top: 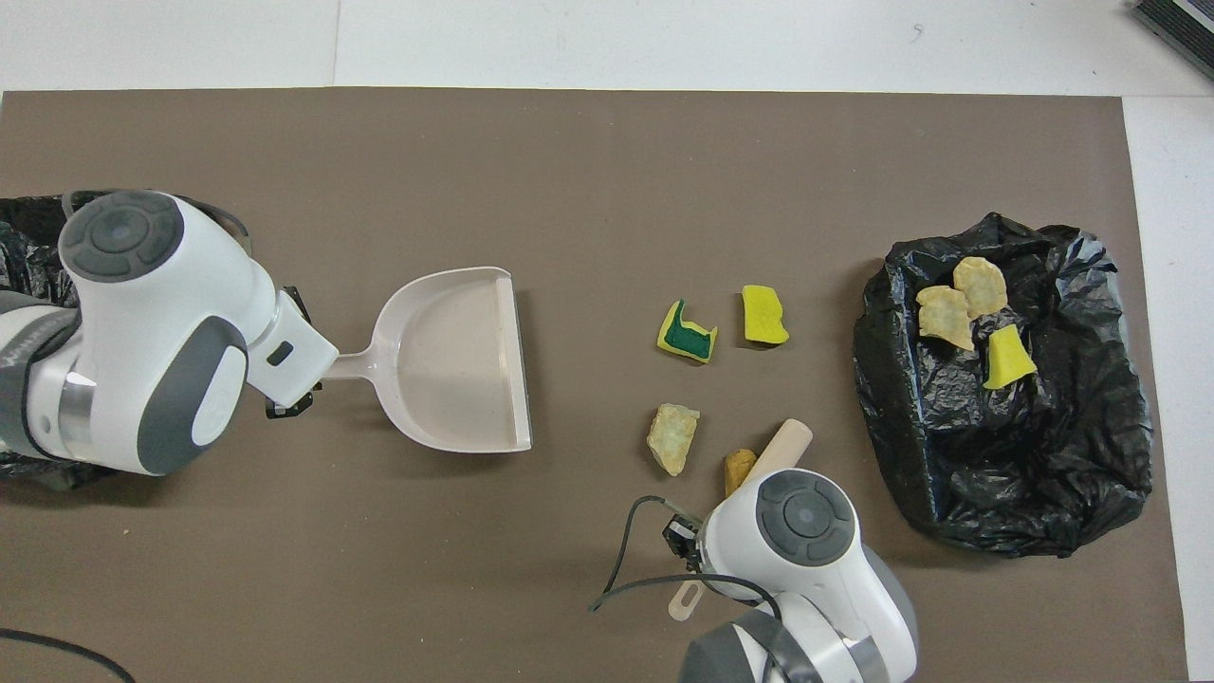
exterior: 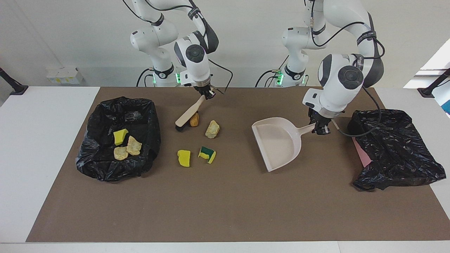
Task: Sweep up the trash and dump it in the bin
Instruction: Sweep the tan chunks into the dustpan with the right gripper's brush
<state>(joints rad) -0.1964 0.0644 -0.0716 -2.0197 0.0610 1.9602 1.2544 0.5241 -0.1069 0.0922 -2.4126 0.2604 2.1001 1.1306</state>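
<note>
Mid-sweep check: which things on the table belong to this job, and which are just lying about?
In the job:
- brush, held by right gripper
- dustpan, held by left gripper
- four loose scraps: brown lump, beige chunk, yellow sponge bit, yellow-green sponge
- bin holding three scraps

Lying about:
- second black bag
- white box

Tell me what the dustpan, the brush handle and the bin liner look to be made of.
Dustpan: likely plastic; smooth, beige, moulded in one piece with a faint sheen.
Brush handle: pale, matte; wood or plastic, cannot tell.
Bin liner: thin black plastic film; crinkled and glossy.
</note>
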